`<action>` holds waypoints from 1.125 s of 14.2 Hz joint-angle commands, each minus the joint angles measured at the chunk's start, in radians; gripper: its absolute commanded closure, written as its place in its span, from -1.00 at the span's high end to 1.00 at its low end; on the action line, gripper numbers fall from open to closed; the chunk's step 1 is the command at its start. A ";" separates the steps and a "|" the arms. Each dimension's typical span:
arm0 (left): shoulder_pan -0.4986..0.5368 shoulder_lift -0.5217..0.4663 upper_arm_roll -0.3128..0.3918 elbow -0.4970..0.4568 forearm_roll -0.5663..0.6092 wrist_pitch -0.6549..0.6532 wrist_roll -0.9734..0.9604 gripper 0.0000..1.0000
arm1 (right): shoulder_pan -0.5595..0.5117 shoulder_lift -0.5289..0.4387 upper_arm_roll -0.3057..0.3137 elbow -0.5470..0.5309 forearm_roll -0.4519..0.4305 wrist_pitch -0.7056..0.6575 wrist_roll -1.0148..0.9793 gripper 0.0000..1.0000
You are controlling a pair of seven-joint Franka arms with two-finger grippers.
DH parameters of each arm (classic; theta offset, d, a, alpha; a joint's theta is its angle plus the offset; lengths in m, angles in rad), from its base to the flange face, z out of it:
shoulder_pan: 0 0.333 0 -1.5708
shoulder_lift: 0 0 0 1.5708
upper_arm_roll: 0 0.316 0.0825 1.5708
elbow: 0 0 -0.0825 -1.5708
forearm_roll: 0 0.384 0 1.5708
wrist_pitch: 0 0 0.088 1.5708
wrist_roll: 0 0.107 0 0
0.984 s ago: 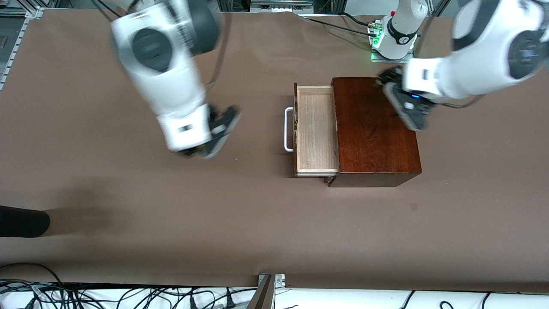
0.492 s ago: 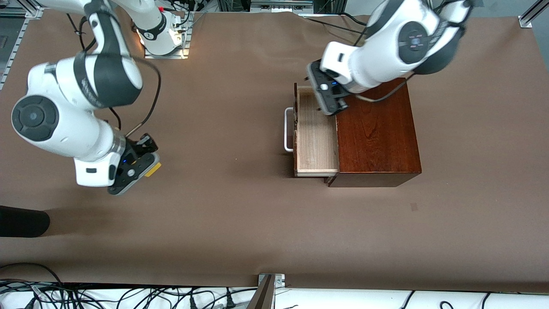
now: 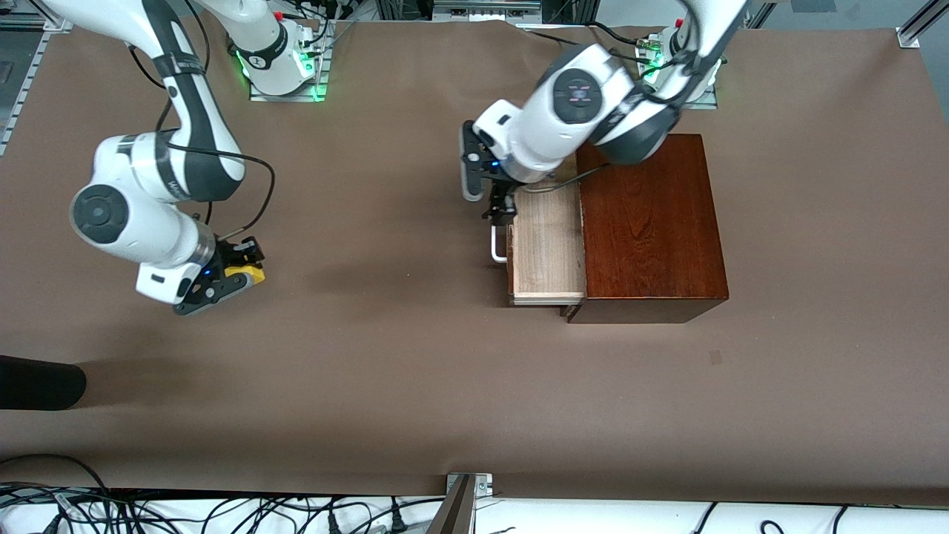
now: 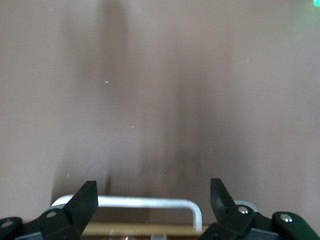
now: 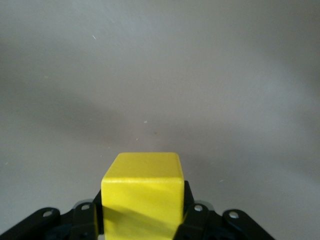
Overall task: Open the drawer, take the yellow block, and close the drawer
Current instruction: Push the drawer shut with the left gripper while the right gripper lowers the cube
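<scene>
Drawer (image 3: 547, 237) open; yellow block (image 3: 248, 274) held aloft.

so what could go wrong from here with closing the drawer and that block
1. The left tool hangs open over the white handle of the open drawer. If it pushes off-centre, the drawer could jam or the wooden box could slide.
2. The right tool is shut on the yellow block by its lower part only, over bare table; the block might slip out.

Brown-covered table (image 3: 415, 386) under even light.
Tangled black cables (image 3: 222, 512) are seen along its near edge, and a metal bracket (image 3: 468, 483) is fixed there.
</scene>
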 commanded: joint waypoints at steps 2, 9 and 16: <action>-0.033 0.097 0.000 0.024 0.193 0.018 0.026 1.00 | -0.004 -0.083 0.009 -0.270 0.013 0.255 0.132 -1.00; -0.021 0.050 0.068 0.046 0.201 -0.341 0.035 1.00 | -0.005 0.018 0.011 -0.347 0.013 0.438 0.236 -1.00; -0.016 0.047 0.131 0.046 0.235 -0.450 0.037 1.00 | -0.010 0.054 0.011 -0.344 0.012 0.467 0.236 0.06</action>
